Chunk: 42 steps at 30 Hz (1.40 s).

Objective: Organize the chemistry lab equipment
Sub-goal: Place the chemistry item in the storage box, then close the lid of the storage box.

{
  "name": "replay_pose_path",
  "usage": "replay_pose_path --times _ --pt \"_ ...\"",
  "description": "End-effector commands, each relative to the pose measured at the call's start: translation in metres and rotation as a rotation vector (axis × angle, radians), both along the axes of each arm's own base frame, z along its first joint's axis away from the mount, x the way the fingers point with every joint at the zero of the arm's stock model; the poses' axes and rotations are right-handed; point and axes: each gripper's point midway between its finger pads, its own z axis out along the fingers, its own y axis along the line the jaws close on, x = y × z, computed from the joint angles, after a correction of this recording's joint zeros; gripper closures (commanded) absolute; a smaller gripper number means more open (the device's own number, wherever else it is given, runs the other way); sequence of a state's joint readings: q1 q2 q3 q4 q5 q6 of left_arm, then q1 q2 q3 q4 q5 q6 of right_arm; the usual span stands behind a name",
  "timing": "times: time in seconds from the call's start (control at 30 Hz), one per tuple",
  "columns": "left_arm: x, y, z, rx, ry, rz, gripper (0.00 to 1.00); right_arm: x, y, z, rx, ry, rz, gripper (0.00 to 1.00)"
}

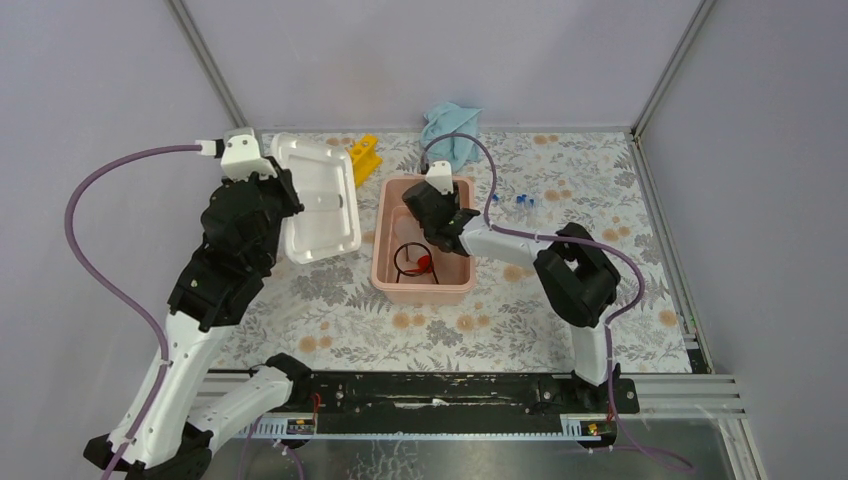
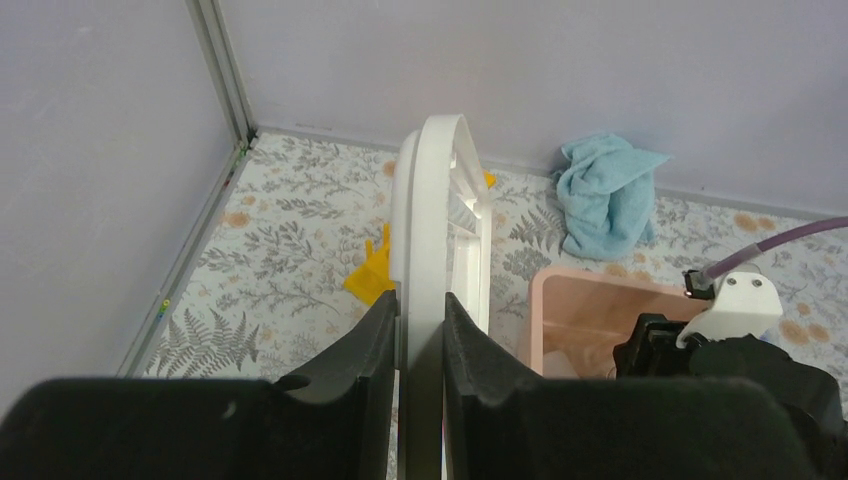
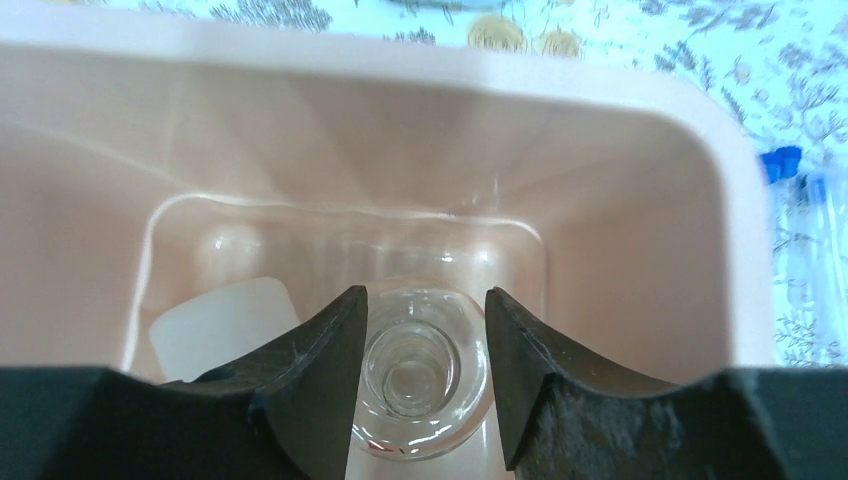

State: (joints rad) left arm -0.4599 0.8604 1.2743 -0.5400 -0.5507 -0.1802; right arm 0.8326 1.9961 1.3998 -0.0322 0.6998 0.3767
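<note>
My right gripper [image 3: 425, 292] straddles the clear bottle [image 3: 420, 385], upright, mouth up, inside the pink bin [image 3: 640, 230] mid-frame, walls close around; gripping or not, I cannot tell. My left gripper [image 2: 420, 297] clamps the white lid [image 2: 430, 200] edge-on.

A crumpled blue cloth [image 1: 451, 128] lies on the floral table [image 1: 560, 300], behind the pink tub [image 1: 420, 293].

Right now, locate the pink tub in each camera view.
Top external: pink tub at centre table, right of the white lid.
Left wrist: tub at lower right, right of the lid.
Right wrist: tub's inside fills the frame.
Shared landmark: floral table cover, visible in all three.
</note>
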Motion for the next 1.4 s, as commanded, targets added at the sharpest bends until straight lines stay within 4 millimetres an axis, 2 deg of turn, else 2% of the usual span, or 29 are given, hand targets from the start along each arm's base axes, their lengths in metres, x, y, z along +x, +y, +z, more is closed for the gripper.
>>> replay_pose_path --times 0.0,0.27,0.43,0.53,0.73,0.83,0.87,1.0,1.1,1.2,1.37 --pt "-0.014 0.017 0.051 -0.019 -0.136 0.047 1.0 0.012 -0.002 0.095 0.083 -0.161 -0.021 0.46" --pt "-0.023 0.01 0.078 0.038 -0.213 -0.041 1.0 -0.005 -0.011 0.165 0.134 -0.239 0.012 0.46" --pt "-0.025 0.004 0.085 0.086 -0.266 -0.093 1.0 -0.026 -0.021 0.211 0.239 -0.221 0.013 0.45" --pt "-0.027 -0.002 0.089 0.115 -0.316 -0.138 1.0 -0.04 -0.026 0.23 0.322 -0.183 0.001 0.46" --pt "-0.027 -0.015 0.099 0.145 -0.399 -0.204 1.0 -0.067 -0.033 0.254 0.52 -0.108 -0.012 0.47" --pt "-0.017 -0.028 0.105 0.166 -0.409 -0.252 1.0 -0.073 -0.035 0.264 0.589 -0.092 0.006 0.47" --pt "-0.011 -0.033 0.105 0.174 -0.401 -0.262 1.0 -0.074 -0.036 0.267 0.605 -0.088 0.009 0.48" --pt "0.007 -0.046 0.129 0.183 -0.448 -0.28 1.0 -0.074 -0.042 0.273 0.644 -0.061 0.01 0.48" --pt "0.022 -0.059 0.139 0.221 -0.466 -0.301 1.0 -0.074 -0.048 0.277 0.682 -0.046 0.001 0.48" --pt "0.038 -0.073 0.141 0.259 -0.481 -0.317 1.0 -0.071 -0.054 0.283 0.751 -0.02 -0.008 0.48" --pt "0.049 -0.101 0.144 0.316 -0.523 -0.351 1.0 -0.061 -0.068 0.296 0.905 0.021 -0.056 0.48"
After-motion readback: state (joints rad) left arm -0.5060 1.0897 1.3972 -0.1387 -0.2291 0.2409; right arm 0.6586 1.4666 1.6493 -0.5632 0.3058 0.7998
